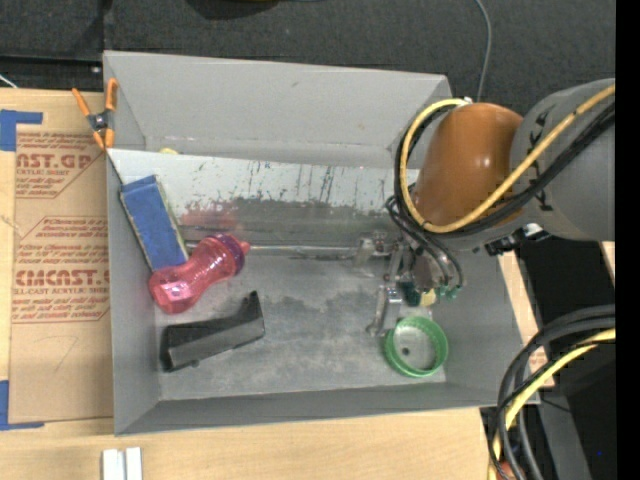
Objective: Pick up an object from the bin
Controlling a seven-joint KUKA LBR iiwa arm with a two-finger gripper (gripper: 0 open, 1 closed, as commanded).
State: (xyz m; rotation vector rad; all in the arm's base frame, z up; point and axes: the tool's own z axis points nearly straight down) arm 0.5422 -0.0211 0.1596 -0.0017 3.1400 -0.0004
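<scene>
- From where I stand, the gripper (397, 304) hangs low in the right part of the grey bin (300, 313). It is just above the upper-left edge of a green ring (398, 361) that lies flat on the floor near the front right corner.
- I cannot tell whether the gripper is open or closed, as the wrist and its cables crowd that spot. I see nothing held in it.
- The ring is the nearest thing to it, so I take it as the likely pick, though nothing shows the gripper round it.
- The other things lie well apart on the left: a blue block (152, 223) leaning by the left wall, a pink bottle (195, 273) on its side touching that block, and a black angled piece (212, 333) in front of the bottle.
- What could go wrong:
  - The ring is low and thin-walled, so a closing gripper might ride over the rim and shove it away.
  - A push toward the corner could wedge the ring against the sloping right wall.
  - Coming down off-centre could press the tip onto the rim (or onto bare metal) and tip the ring.
</scene>
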